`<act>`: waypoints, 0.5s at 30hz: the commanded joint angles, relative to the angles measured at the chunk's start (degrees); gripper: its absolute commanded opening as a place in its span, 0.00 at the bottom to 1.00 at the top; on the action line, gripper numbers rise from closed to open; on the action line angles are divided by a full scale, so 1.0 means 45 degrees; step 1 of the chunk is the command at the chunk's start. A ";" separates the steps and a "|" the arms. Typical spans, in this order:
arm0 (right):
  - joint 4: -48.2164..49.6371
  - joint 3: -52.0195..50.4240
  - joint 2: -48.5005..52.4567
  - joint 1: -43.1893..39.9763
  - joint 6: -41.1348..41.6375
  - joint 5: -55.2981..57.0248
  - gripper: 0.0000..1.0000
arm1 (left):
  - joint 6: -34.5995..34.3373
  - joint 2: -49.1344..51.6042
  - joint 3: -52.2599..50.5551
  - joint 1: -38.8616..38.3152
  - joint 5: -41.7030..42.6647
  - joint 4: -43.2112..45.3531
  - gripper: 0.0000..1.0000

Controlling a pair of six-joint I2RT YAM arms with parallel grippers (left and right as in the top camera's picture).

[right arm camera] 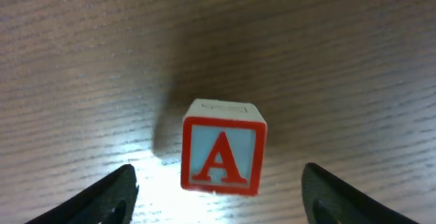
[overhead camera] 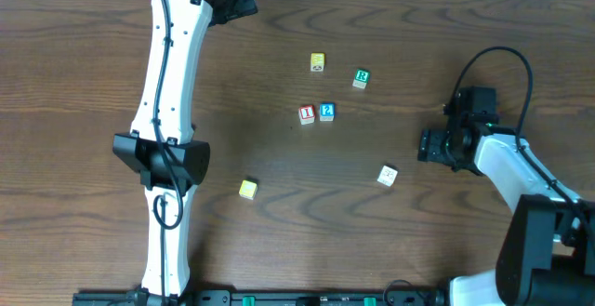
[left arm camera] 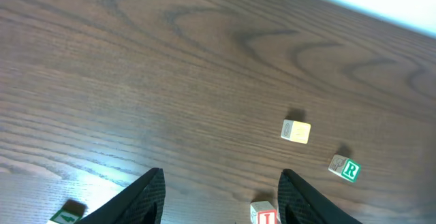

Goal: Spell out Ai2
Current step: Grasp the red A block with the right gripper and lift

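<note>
**Figure. Reaching for the first letter of "Ai2".** We are looking down the right wrist at the A cube. It is sitting flat on the worktop with its red letter facing the camera. The right fingers are standing wide apart, framing the cube and touching neither side of it. We are judging it to be hidden beneath the right gripper in the overhead view. The left fingers are about half open and are holding nothing.

Near mid-worktop, the I cube and the 2 cube are sitting side by side, touching or very nearly so.

*Handling.* We are treating the cube as light, rigid wood with smooth painted faces. The best hold is on two opposite flat sides, squarely at mid-height. A pinch across corners is likely to twist it or let it slip.

*Room.* Bare worktop is lying open on the side of the I cube away from the 2, and we are expecting the A to go there. The green R cube and a yellow cube are lying beyond the pair, near but apart. The left arm and the worktop's far edge are both well clear.
</note>
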 commanded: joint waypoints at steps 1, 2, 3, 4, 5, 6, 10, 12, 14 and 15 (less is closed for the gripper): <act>0.0267 0.0058 0.0180 -0.0073 -0.0209 -0.0136 0.73 | 0.0146 -0.0117 0.0175 0.0024 -0.0015 0.0019 0.55; 0.0355 0.0058 0.0209 -0.0068 -0.0209 -0.0126 0.70 | 0.0146 -0.0117 0.0175 0.0024 -0.0019 0.0024 0.55; 0.0466 0.0058 0.0277 -0.0073 -0.0209 -0.0121 0.66 | 0.0146 -0.0117 0.0175 0.0024 -0.0019 0.0024 0.55; 0.0529 0.0058 0.0316 -0.0073 -0.0209 -0.0121 0.63 | 0.0146 -0.0117 0.0175 0.0024 -0.0024 0.0019 0.55; 0.0588 0.0058 0.0379 -0.0073 -0.0204 -0.0102 0.60 | 0.0146 -0.0117 0.0175 0.0024 -0.0029 0.0019 0.55; 0.0612 0.0058 0.0423 -0.0073 -0.0209 -0.0083 0.54 | 0.0146 -0.0117 0.0175 0.0024 -0.0049 0.0024 0.55; 0.0602 0.0058 0.0505 -0.0073 -0.0204 -0.0044 0.45 | 0.0146 -0.0117 0.0175 0.0024 -0.0063 0.0024 0.55; 0.0612 0.0058 0.0505 -0.0073 -0.0204 -0.0039 0.41 | 0.0146 -0.0117 0.0170 0.0024 -0.0063 0.0039 0.55; 0.0617 0.0058 0.0505 -0.0073 -0.0204 -0.0039 0.40 | 0.0146 -0.0117 0.0170 0.0024 -0.0063 0.0053 0.55; 0.0627 0.0058 0.0505 -0.0073 -0.0204 -0.0029 0.39 | 0.0146 -0.0117 0.0170 0.0024 -0.0063 0.0063 0.55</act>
